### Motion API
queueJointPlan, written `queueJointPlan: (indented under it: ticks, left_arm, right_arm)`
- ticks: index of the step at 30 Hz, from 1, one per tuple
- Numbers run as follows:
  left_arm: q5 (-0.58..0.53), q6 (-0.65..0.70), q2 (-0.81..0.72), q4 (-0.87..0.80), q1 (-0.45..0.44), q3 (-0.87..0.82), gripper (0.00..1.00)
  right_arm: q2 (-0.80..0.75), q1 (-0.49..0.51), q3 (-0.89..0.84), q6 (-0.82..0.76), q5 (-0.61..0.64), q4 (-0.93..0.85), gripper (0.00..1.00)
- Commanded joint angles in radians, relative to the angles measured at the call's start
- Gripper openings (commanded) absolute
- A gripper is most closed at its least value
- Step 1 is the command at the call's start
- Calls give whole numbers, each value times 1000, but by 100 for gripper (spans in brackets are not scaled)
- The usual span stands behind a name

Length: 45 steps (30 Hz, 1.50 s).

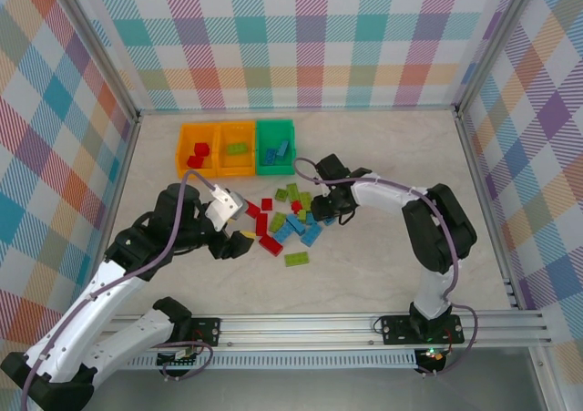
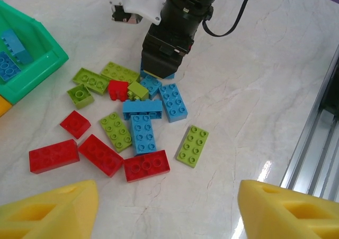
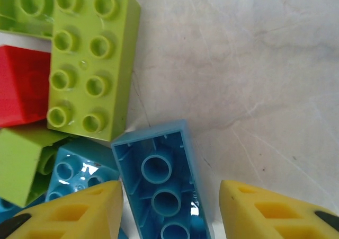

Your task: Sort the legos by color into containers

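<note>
An upturned light-blue plastic lego brick (image 3: 156,167) lay at the right edge of the loose pile (image 1: 287,221) on the pale table (image 1: 410,156), the right gripper (image 3: 170,207) spread astride it, seemingly poised to pinch. The left gripper (image 2: 167,207) hung spread at the pile's left, apparently awaiting its turn.

The desk (image 1: 392,156) is done in a pale marble-look top with faint grey veins, which can be made out up close in both wrist views too. It's boxed in on three sides by pastel plaid panels (image 1: 310,37) framed with metal posts (image 1: 91,45). A slotted aluminium rail (image 1: 310,323) is laid along the near edge.
</note>
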Motion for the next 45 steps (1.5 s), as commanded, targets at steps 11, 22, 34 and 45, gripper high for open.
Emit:
queueJointPlan:
  ticks: [11, 22, 34, 45]
  left_arm:
    - [-113, -10, -18, 53, -9, -30, 90]
    - [-421, -235, 127, 78, 6, 18, 100]
    - [-528, -186, 86, 112, 6, -41, 100]
    - [-586, -166, 89, 134, 6, -56, 100]
  right_arm:
    - [-78, 0, 17, 32, -5, 8, 31]
    - [-64, 26, 204, 84, -89, 327, 28]
    - [396, 24, 692, -30, 81, 377, 31]
    - [313, 22, 682, -100, 99, 334, 56]
